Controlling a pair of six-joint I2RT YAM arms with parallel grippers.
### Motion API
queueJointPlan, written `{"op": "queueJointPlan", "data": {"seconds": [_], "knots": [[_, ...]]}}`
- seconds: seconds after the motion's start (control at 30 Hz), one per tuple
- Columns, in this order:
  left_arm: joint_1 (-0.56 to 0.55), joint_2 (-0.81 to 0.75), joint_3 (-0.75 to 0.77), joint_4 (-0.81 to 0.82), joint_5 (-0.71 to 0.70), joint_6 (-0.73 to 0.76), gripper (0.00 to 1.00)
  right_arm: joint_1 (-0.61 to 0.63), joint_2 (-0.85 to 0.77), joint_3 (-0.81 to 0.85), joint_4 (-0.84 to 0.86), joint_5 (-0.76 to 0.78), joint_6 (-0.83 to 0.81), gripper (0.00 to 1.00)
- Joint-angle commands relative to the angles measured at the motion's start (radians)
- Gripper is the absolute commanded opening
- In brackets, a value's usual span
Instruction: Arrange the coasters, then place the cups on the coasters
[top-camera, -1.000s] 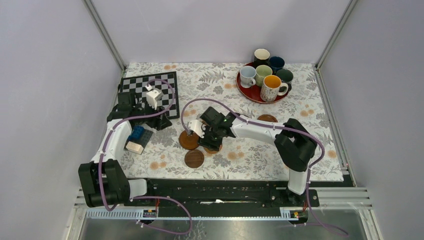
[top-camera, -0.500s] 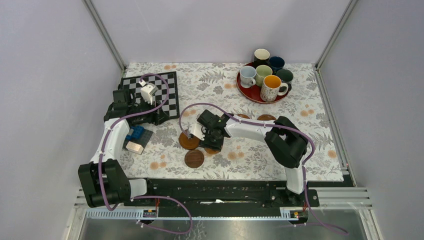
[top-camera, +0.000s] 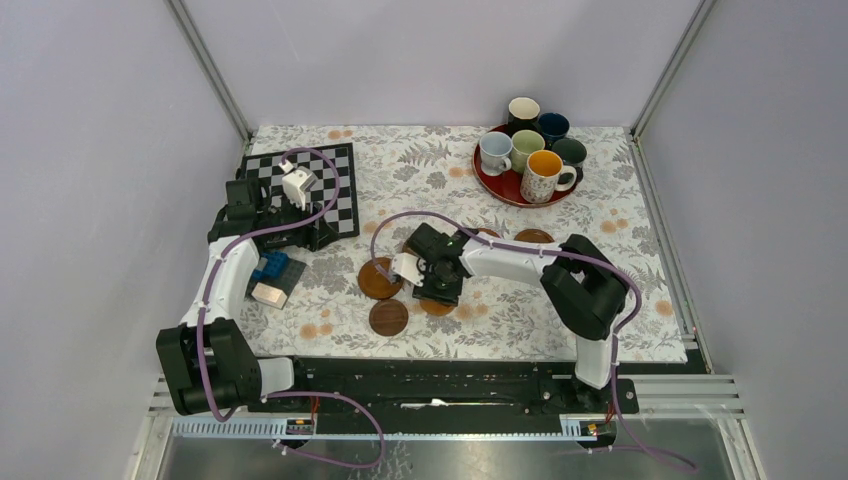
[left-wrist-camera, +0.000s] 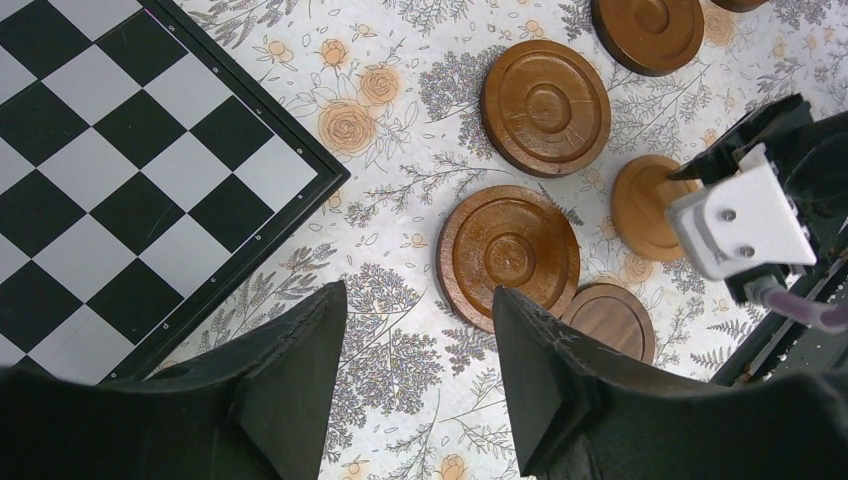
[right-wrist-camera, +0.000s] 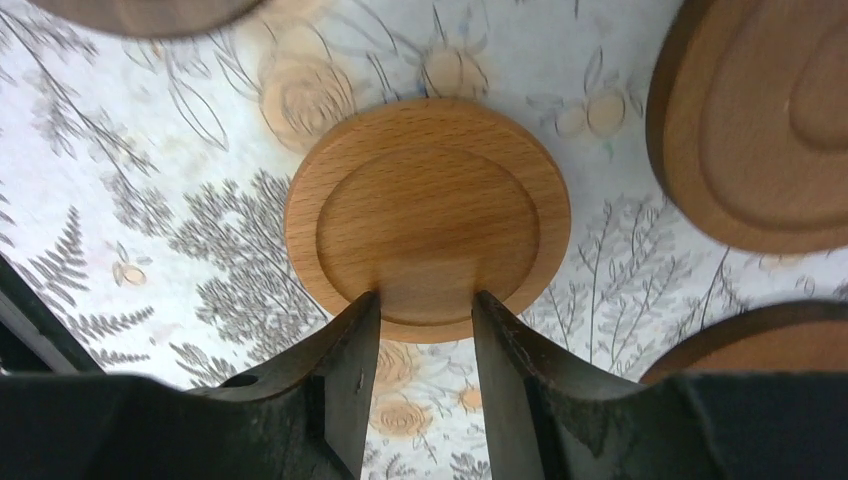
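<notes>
On the floral surface (top-camera: 440, 170), round brown wooden coasters (top-camera: 380, 278) are bunched unarranged; ceramic mugs (top-camera: 527, 150) are left on the round red tray (top-camera: 497, 185). Left jaws are spread; right jaws are parted over one pale coaster (right-wrist-camera: 427, 215).

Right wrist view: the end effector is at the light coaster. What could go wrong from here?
The right end effector sits over only the near rim of the light coaster. Its jaws stand narrower than the disc, so it may slip or tip. A dark coaster lies close beside, and sliding could knock it.
</notes>
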Motion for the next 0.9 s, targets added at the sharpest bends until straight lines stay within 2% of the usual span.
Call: {"op": "queueJointPlan", "data": {"seconds": [0.0,0.43,0.57,0.87], "knots": [[0.005,-0.003,0.017,0.029,0.048,0.028,0.60,-0.066,-0.020,-0.082,-0.105,0.036,-0.028,0.46],[0.003,0.021,0.031,0.015,0.068,0.050,0.61,-0.259,-0.196,-0.294,-0.156,0.036,-0.115,0.47],[-0.005,0.023,0.028,0.007,0.053,0.070,0.61,-0.351,-0.253,-0.366,-0.160,0.055,-0.158,0.47],[-0.094,0.000,0.001,-0.028,-0.014,0.141,0.62,-0.500,-0.349,-0.467,-0.176,0.087,-0.256,0.49]]}}
